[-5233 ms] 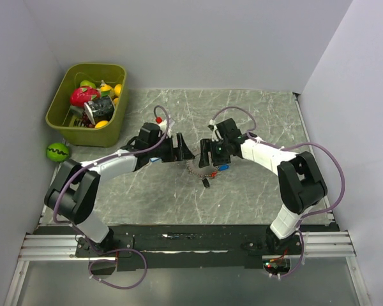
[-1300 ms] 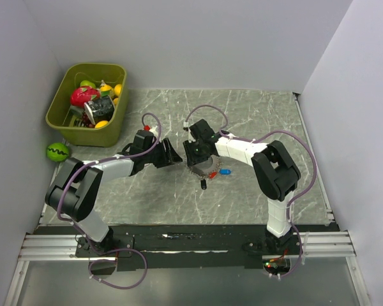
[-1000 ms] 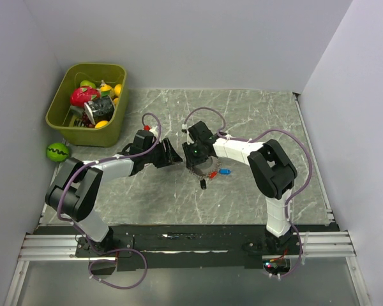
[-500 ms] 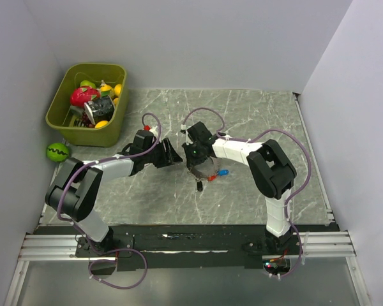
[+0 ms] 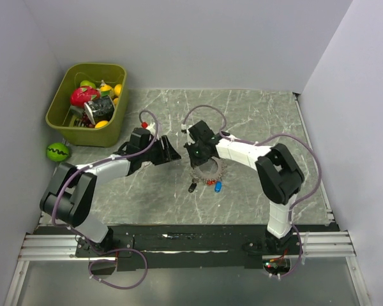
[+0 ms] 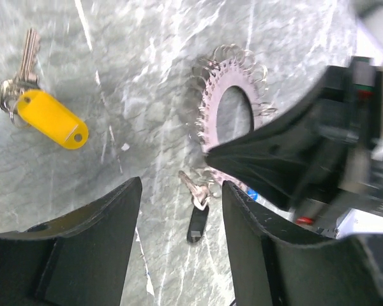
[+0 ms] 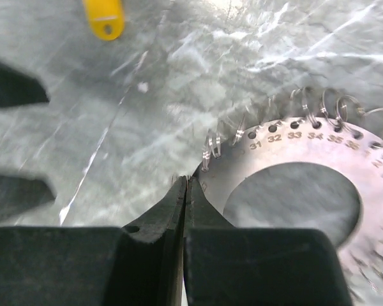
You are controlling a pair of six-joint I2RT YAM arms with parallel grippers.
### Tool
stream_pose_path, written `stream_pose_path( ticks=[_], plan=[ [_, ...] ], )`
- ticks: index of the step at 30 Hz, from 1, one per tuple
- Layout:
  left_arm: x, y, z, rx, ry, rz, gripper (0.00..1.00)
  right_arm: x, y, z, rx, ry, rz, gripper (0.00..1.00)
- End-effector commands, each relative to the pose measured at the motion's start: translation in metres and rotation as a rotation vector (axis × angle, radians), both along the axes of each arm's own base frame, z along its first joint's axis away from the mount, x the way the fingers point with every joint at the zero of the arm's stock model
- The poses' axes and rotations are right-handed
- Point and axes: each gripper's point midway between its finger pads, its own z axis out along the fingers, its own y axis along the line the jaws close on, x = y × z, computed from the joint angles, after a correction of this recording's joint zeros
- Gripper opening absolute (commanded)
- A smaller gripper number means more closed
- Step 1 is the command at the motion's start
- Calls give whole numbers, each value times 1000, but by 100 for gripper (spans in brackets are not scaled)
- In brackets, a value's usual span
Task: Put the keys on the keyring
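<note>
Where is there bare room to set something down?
Bare: the right side between the right arm and the wall, and the near strip before the rail. Crowded: centre, left gripper and right gripper at the keyring.

Soft, even light falls from above; the top view is sharp, with faint shadows under the arms. The table (image 6: 134, 95) shows white glare streaks in both wrist views. The left fingers (image 6: 70, 255) and right fingers (image 7: 147, 255) are black, featureless and blurred. The keyring (image 7: 293, 153) softens toward the right edge.
</note>
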Motion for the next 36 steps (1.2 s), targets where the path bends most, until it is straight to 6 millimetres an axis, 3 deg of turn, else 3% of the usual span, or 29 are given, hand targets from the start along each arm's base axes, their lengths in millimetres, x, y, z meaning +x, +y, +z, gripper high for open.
stream_pose_path(
  ticks=[1, 9, 16, 19, 22, 24, 31, 36],
  plan=[
    [10, -5, 51, -41, -148, -37, 60, -1, -1, 63, 45, -135, 69, 0],
    [-1, -2, 117, -82, -401, -106, 62, -21, 4, 122, 144, -252, 273, 0],
    [-39, -1, 184, -166, -689, -232, 65, -57, 20, 173, 335, -345, 507, 0],
    [-52, -4, 197, -194, -743, -290, 65, -72, 24, 197, 410, -386, 599, 0],
    [-79, -12, 196, -251, -792, -443, 61, -85, 24, 217, 457, -437, 672, 0],
    [-93, -15, 207, -301, -856, -507, 59, -90, 21, 229, 481, -477, 699, 0],
    [-107, -13, 216, -322, -926, -534, 58, -114, 14, 263, 599, -535, 782, 0],
    [-116, -16, 219, -353, -940, -582, 56, -122, 11, 271, 623, -544, 810, 0]
  ],
)
